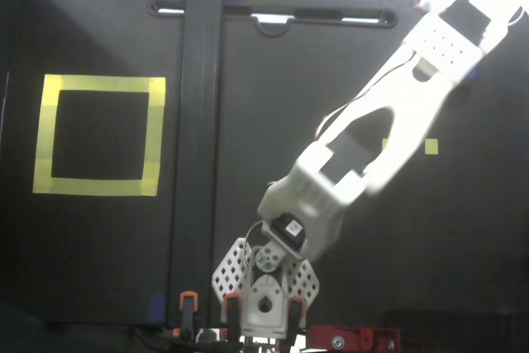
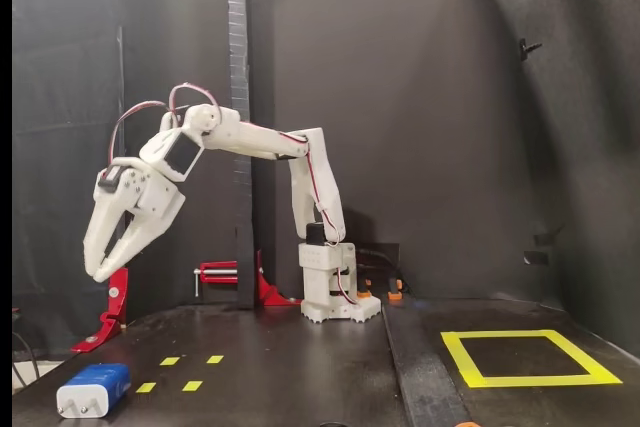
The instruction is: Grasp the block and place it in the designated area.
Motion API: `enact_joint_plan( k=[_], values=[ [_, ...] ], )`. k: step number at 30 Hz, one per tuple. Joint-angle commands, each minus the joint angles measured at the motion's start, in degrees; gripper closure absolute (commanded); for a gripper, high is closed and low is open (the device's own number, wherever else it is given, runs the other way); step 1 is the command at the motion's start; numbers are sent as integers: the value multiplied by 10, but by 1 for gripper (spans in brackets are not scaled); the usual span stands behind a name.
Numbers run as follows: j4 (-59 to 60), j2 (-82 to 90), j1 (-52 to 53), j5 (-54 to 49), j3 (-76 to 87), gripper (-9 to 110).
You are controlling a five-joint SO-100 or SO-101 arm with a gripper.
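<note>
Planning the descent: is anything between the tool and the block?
Nothing visible. In the fixed view from the front, the tool hangs shut in free air above the block, which lies alone on the table; only empty space separates them.

Look low in the side-on fixed view and you'll find the small dark-blue rounded rectangular block point(image 2: 93, 390) lying flat on the black table near the left edge, its pale end with two short prongs turned toward the camera. Nothing touches it. In the top-down fixed view you cannot see it (the white arm covers that corner). Your large square outline of wide yellow tape point(image 1: 99, 135) point(image 2: 527, 358) lies flat well apart from the block, across the table, enclosing bare black surface.
</note>
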Motion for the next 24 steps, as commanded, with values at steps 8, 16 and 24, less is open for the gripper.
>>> enact_joint_plan(
  k=[8,16,24],
  values=[
    [25,-19,21,-20,-47,101],
    [18,-49,33,-36,-64,101],
    [4,-63,29,-37,-77,101]
  ],
)
